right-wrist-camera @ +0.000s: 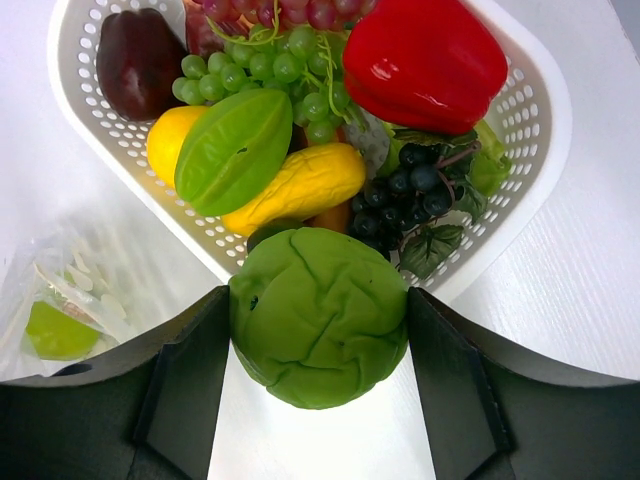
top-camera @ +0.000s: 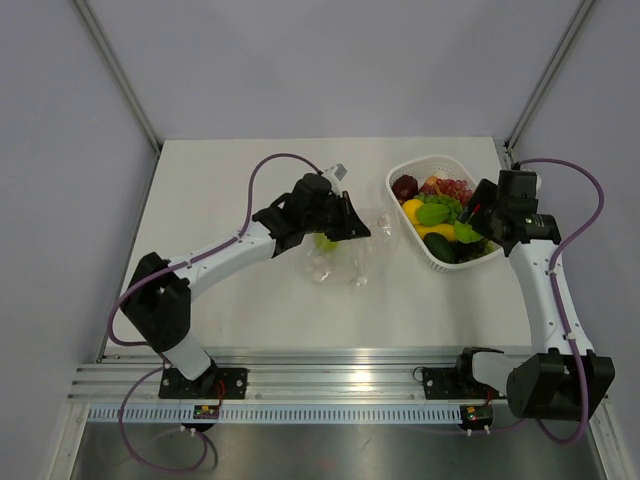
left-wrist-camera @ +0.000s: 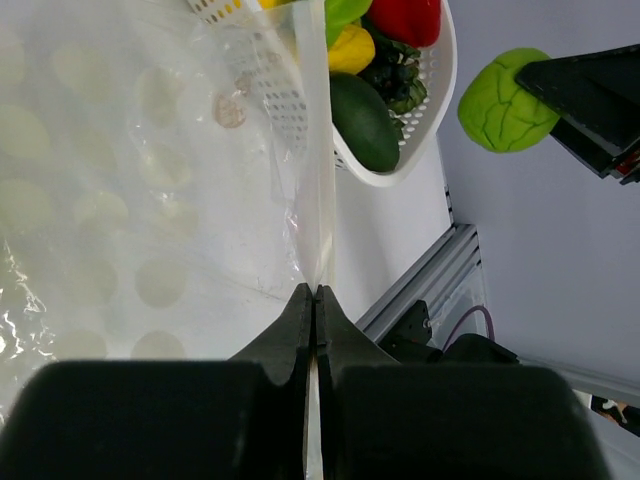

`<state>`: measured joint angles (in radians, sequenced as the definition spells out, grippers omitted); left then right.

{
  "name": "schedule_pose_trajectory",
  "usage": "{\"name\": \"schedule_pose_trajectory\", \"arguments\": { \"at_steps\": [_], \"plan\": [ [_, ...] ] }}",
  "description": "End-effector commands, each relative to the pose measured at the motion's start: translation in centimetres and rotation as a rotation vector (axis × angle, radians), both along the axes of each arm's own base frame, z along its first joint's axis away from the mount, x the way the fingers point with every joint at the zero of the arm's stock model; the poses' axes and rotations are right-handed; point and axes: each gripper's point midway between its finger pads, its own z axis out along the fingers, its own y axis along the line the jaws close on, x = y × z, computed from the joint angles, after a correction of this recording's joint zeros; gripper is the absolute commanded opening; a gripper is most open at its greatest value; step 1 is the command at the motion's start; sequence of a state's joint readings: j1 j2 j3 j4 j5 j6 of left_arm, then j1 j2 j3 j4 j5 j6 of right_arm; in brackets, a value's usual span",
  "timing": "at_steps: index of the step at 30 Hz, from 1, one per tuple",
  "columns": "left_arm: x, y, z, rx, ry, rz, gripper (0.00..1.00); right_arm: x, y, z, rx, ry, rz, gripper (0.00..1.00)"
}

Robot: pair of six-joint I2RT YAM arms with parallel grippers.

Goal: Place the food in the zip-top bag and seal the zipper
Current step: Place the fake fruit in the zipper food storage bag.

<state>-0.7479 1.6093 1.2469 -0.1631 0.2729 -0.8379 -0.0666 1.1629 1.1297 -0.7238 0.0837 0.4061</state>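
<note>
- The left fingers are clenched on the zipper edge of the zip-top bag, which is held up off the counter with one green piece inside.
- The remaining food fills the white basket.
- The right fingers grasp a green cabbage by the basket's rim.
</note>
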Motion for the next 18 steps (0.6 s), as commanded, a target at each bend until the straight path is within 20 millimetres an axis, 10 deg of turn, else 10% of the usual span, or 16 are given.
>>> {"name": "schedule_pose_trajectory", "arguments": {
  "at_steps": [1, 9, 18],
  "plan": [
    [0.4, -2.6, 3.6, -0.096, -0.051, -0.05, 0.0, 0.9, 0.2, 2.0, 0.001, -0.052, 0.029, 0.37],
    [0.9, -4.0, 3.9, -0.107, -0.043, -0.066, 0.0, 1.8, 2.4, 4.5, 0.076, -0.112, 0.127, 0.37],
    [1.0, -4.1, 3.6, -0.105, -0.029, -0.066, 0.0, 1.7, 12.5, 6.4, 0.182, -0.164, 0.376, 0.38]
  ]
}}
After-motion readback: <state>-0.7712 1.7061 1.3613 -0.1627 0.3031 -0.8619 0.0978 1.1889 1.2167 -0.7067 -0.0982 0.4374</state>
